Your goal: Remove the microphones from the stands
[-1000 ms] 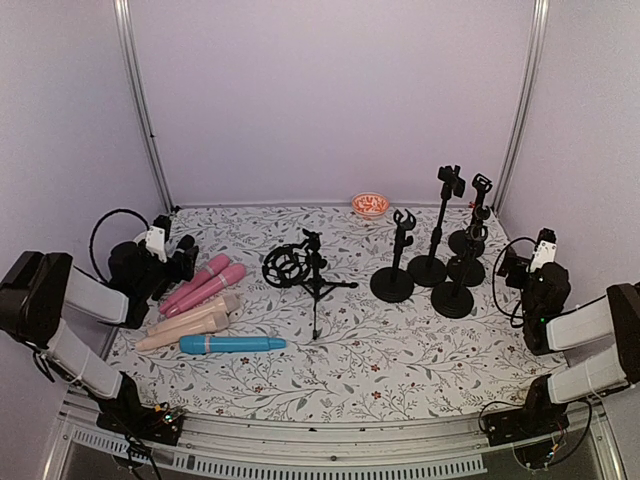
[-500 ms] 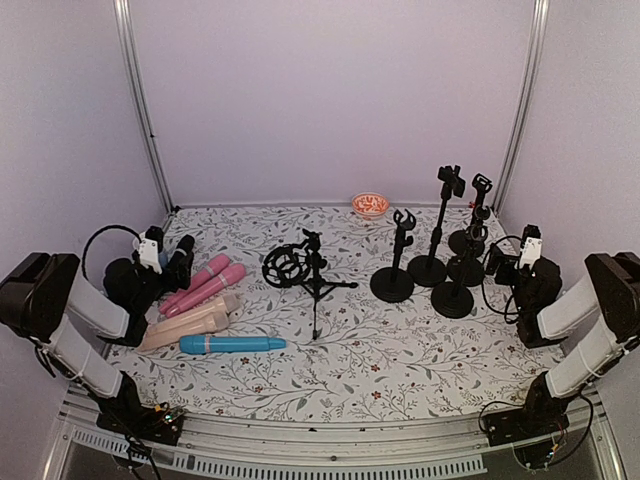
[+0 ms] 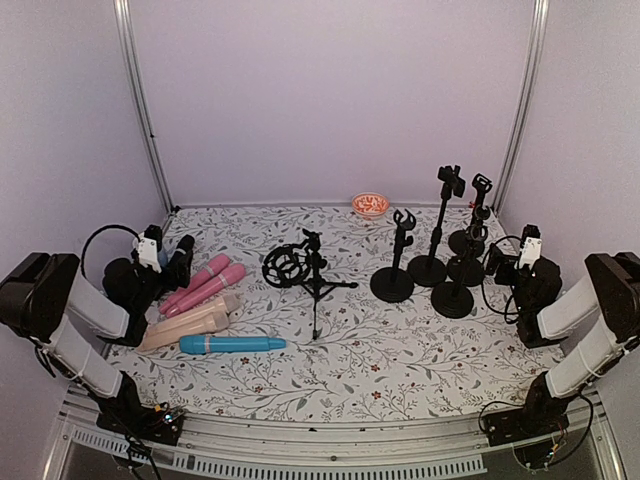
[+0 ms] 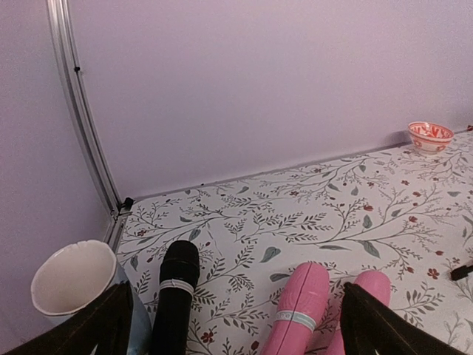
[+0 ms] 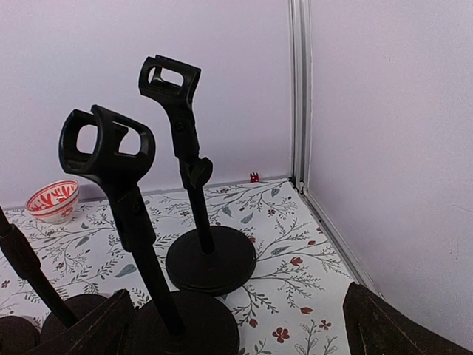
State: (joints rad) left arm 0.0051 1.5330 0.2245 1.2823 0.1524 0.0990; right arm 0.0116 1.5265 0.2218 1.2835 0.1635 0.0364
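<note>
Several microphones lie on the left of the table: two pink ones (image 3: 207, 284), beige ones (image 3: 188, 323), a blue one (image 3: 232, 344) and a black one (image 3: 184, 252). No microphone shows in any stand. The tripod stand (image 3: 314, 281) carries an empty ring mount. The round-base stands (image 3: 432, 262) on the right have empty clips (image 5: 107, 143). My left gripper (image 3: 172, 262) is open and empty, low over the black microphone (image 4: 174, 294) and a pink microphone (image 4: 297, 310). My right gripper (image 3: 505, 263) is open and empty, just right of the stands' bases (image 5: 211, 259).
A red-patterned bowl (image 3: 370, 205) sits at the back wall. A white cup (image 4: 72, 278) stands by my left gripper. Metal frame posts (image 3: 140, 110) rise at both back corners. A small red cube (image 5: 254, 177) lies in the back right corner.
The right arm has folded back and its gripper has shifted left toward the stands. The left arm has barely moved. Neither has moved in the last half second.
</note>
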